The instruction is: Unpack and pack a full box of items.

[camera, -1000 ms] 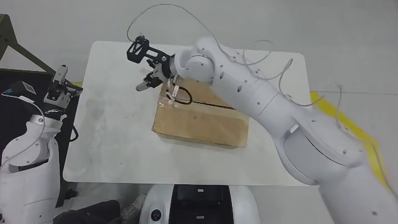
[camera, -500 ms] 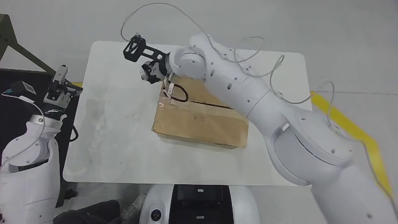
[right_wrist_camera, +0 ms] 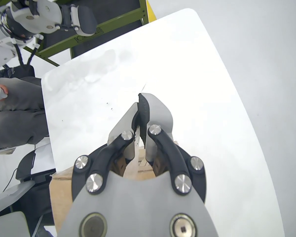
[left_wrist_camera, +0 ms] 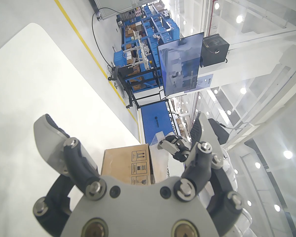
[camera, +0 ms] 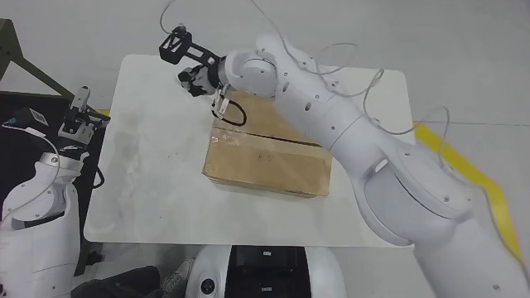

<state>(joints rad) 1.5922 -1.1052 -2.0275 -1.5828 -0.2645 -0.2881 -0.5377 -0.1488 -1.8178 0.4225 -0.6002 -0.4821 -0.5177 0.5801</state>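
A brown cardboard box point(camera: 265, 156) lies shut on the white table point(camera: 149, 182), a seam running across its lid. My right gripper point(camera: 192, 80) hovers just beyond the box's far left corner. In the right wrist view this gripper point(right_wrist_camera: 139, 102) is shut on a thin pale strip of tape point(right_wrist_camera: 137, 136) that runs back toward the box point(right_wrist_camera: 61, 191). My left gripper point(camera: 80, 99) is off the table's left edge; its own view shows it point(left_wrist_camera: 123, 122) open with nothing between its fingers, and the box point(left_wrist_camera: 125, 164) beyond.
A black cable loop point(camera: 233, 117) hangs from the right wrist over the box's far left corner. A green rack point(right_wrist_camera: 96, 33) stands beyond the table's left side. Bare table surface lies left of and in front of the box.
My right gripper has drawn away from the box's far left corner, moving up and toward the table's far left. The left arm and the box have not moved.
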